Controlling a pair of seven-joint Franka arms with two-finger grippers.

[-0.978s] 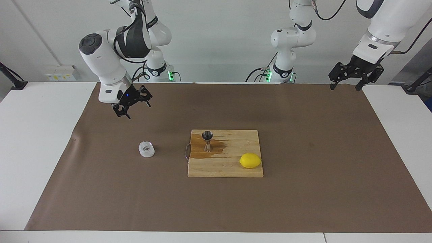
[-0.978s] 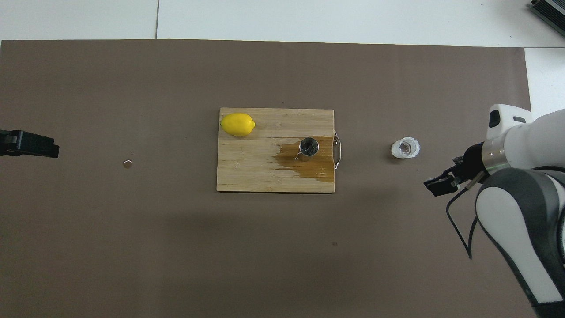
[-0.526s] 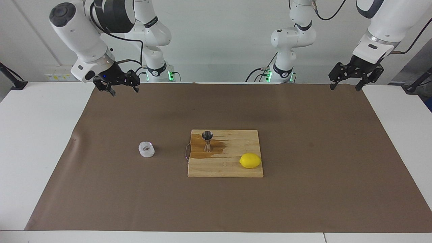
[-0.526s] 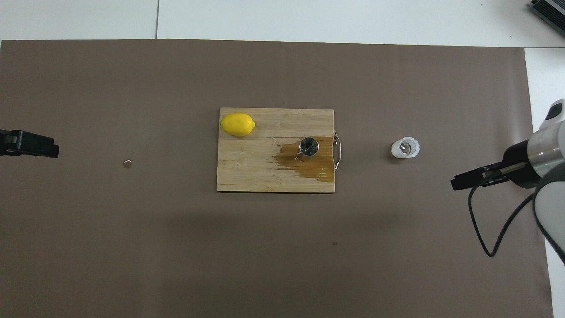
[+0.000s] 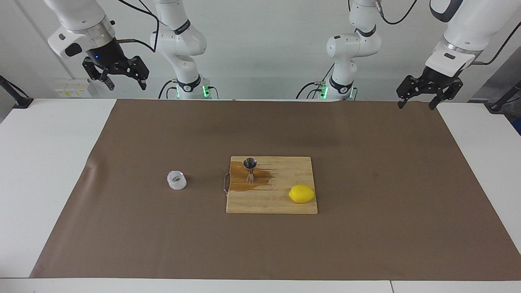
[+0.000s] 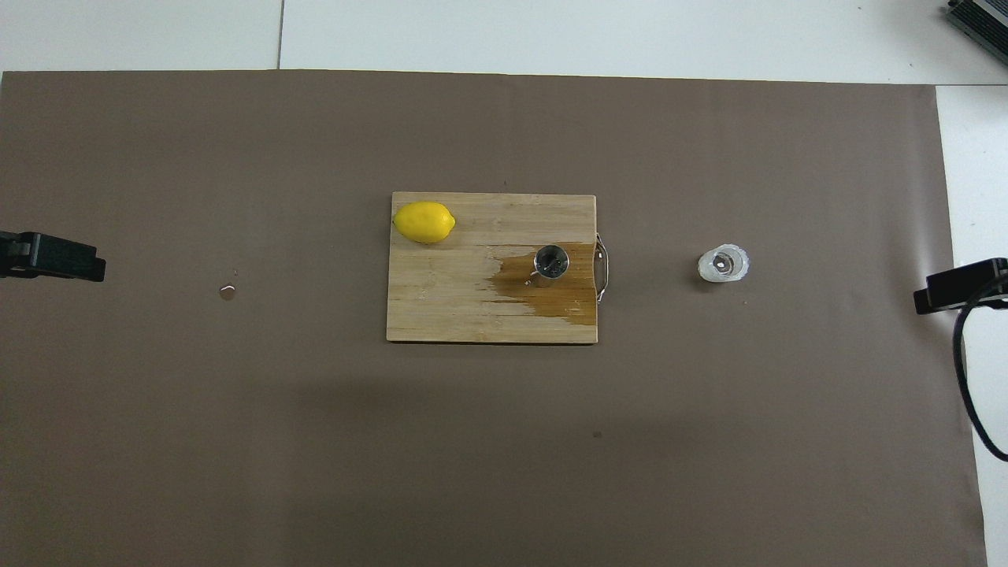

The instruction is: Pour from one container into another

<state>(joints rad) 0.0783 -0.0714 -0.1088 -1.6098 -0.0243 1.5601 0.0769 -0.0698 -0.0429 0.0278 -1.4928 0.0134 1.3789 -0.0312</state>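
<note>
Both grippers are up in the air, spread wide, nothing in either. Right gripper [image 5: 120, 74] hangs high over the right arm's end of the table, by the edge of the brown mat [image 5: 366, 244]; left gripper [image 5: 421, 97] hangs over the mat's edge at the left arm's end. Glass cup [image 5: 176, 180] stands upright on the mat, apart from the cutting board [image 5: 281, 205], toward the right arm's end. Jigger [image 5: 250, 169] stands upright on the board, near the board's metal handle [image 6: 602, 268], in a dark wet patch [image 6: 563, 303] that covers that part of the wood. Lemon [image 5: 302, 193] lies on the same board, toward the left arm's end and farther from the robots than the jigger. One small droplet [image 6: 227, 292] sits on the mat toward the left arm's end.
</note>
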